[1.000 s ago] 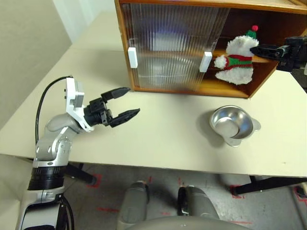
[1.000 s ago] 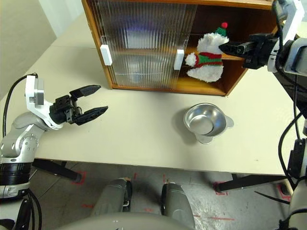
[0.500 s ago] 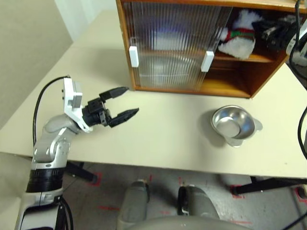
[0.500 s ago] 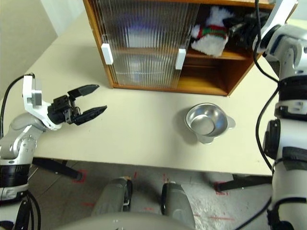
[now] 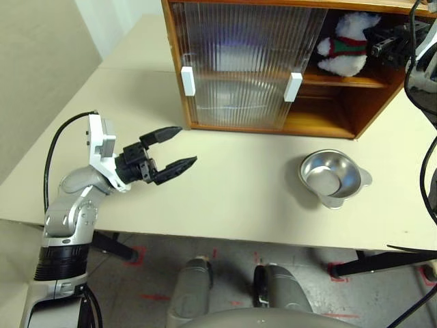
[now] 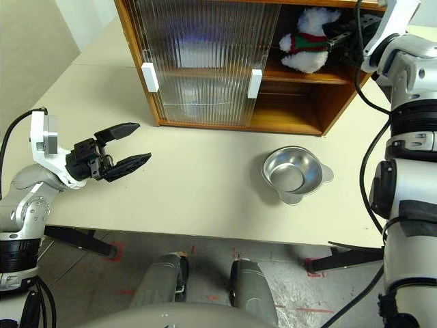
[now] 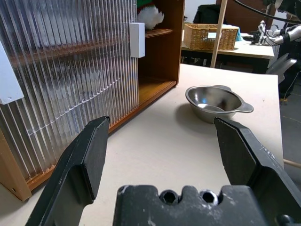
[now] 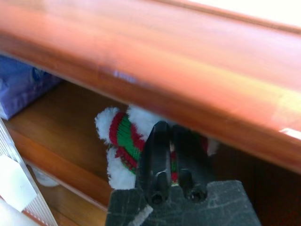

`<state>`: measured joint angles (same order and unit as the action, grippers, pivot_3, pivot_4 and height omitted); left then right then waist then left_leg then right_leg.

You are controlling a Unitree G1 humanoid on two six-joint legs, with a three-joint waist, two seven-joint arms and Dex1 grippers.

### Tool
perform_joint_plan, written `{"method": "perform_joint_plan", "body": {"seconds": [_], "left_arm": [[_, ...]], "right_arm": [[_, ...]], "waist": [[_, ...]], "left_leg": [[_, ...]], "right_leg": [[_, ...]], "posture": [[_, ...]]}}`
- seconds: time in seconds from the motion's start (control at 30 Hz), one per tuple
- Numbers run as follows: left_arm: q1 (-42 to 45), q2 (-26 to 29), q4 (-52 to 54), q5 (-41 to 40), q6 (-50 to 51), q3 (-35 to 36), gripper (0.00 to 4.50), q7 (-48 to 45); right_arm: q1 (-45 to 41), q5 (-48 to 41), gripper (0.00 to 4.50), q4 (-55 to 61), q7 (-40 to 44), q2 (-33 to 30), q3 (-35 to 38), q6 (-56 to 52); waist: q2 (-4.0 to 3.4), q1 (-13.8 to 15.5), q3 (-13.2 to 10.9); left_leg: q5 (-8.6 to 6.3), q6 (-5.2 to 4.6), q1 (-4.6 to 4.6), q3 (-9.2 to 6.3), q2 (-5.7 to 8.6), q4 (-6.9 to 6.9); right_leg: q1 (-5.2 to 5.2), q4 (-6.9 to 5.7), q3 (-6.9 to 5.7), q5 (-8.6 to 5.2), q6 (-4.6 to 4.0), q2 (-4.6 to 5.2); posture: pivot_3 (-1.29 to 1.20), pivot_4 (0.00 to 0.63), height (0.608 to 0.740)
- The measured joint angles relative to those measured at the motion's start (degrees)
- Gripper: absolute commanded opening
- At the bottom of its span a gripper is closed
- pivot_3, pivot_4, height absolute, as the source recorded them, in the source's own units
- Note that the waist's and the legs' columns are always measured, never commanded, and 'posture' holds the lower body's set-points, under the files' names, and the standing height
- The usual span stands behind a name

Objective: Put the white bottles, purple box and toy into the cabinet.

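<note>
The toy (image 5: 345, 48), a white plush snowman with a red-green scarf, sits on the upper shelf in the open right side of the cabinet (image 5: 341, 126). My right gripper (image 8: 171, 129) reaches level into that shelf, its fingers close together and pinched on the toy's scarf. In the right wrist view the purple box (image 8: 23, 89) lies further along the same shelf. The white bottles are hidden behind the ribbed doors. My left gripper (image 5: 186, 144) hovers open over the table's left part, holding nothing.
A shiny metal bowl (image 5: 332, 178) stands on the table in front of the cabinet's open side. Two ribbed sliding doors with white block handles (image 5: 187, 80) cover the cabinet's left and middle. The table's front edge runs just below the bowl.
My right gripper has carried the toy up from in front of the lower opening onto the upper shelf and pushed it deeper in. The left gripper has not moved.
</note>
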<state>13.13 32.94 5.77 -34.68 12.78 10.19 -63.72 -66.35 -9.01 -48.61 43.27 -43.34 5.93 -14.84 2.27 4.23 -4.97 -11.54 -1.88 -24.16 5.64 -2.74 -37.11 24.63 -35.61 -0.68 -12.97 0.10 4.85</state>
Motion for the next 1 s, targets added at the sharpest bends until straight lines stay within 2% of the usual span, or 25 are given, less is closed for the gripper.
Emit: {"method": "perform_joint_plan", "body": {"seconds": [0.3, 0.4, 0.5, 0.63, 0.73, 0.9, 1.0], "left_arm": [[0.0, 0.0, 0.0, 0.0, 0.2, 0.0, 4.5, 0.0], [0.1, 0.0, 0.0, 0.0, 0.4, 0.0, 4.5, 0.0], [0.2, 0.0, 0.0, 0.0, 0.5, -0.1, 4.5, 0.0], [0.2, 0.1, 0.0, -0.1, 0.6, 0.0, 4.5, 0.0], [0.5, 0.1, -0.1, -0.1, 0.6, -0.2, 4.5, -0.1], [1.6, -0.2, -0.6, -0.1, 0.3, -0.3, 4.5, -0.7], [1.9, -0.3, -1.6, -0.1, 0.1, -0.6, 4.5, -1.1]], "right_arm": [[-2.1, 2.0, 4.43, -1.3, 0.4, -1.3, -0.6, 1.4], [-2.0, 2.1, 4.48, -0.7, 2.1, -2.5, -0.7, -0.3], [-0.9, 1.9, 4.48, 3.3, 6.8, -5.8, -1.0, -6.5], [2.4, -0.6, 4.48, 13.5, 17.3, -13.9, -2.5, -21.9], [4.7, -4.3, 4.48, 19.6, 22.7, -17.6, -2.7, -33.2], [17.4, -14.7, 4.48, 28.5, 33.8, -28.9, -0.9, -51.7], [25.2, -20.7, 4.48, 31.5, 36.5, -30.6, 3.0, -58.8]], "waist": [[-0.18, 0.0, -0.1], [-0.43, 0.2, -0.2], [-0.47, 0.5, -0.3], [-0.51, 0.8, -0.3], [-0.55, 0.6, -0.3], [-0.56, 0.9, -0.3], [-0.56, 0.7, -0.3]], "left_leg": [[0.0, 0.0, -0.04, 0.0, 0.01, -0.02], [0.02, -0.04, -0.08, 0.0, 0.03, -0.07], [0.03, -0.06, -0.1, -0.05, 0.03, -0.07], [0.03, -0.06, -0.09, -0.11, 0.01, -0.05], [-0.09, 0.15, -0.06, -0.1, 0.01, -0.07], [-0.11, 0.18, -0.05, -0.13, 0.03, -0.26], [-0.14, 0.23, -0.05, -0.12, 0.02, -0.49]], "right_leg": [[0.01, 0.0, 0.0, 0.0, -0.01, 0.02], [0.01, 0.0, 0.03, 0.01, 0.0, 0.04], [0.01, 0.0, 0.02, 0.0, 0.01, 0.04], [0.01, 0.0, -0.06, -0.06, 0.01, 0.03], [0.01, 0.0, -0.17, -0.16, -0.05, 0.02], [-0.08, -0.03, -0.23, -0.29, -0.15, 0.02], [-0.15, -0.04, -0.21, -0.34, -0.29, 0.0]], "posture": [[0.22, 0.044, 0.74], [0.21, 0.046, 0.74], [0.2, 0.044, 0.74], [0.19, 0.041, 0.74], [0.19, 0.041, 0.74], [0.18, 0.046, 0.74], [0.18, 0.05, 0.74]]}}
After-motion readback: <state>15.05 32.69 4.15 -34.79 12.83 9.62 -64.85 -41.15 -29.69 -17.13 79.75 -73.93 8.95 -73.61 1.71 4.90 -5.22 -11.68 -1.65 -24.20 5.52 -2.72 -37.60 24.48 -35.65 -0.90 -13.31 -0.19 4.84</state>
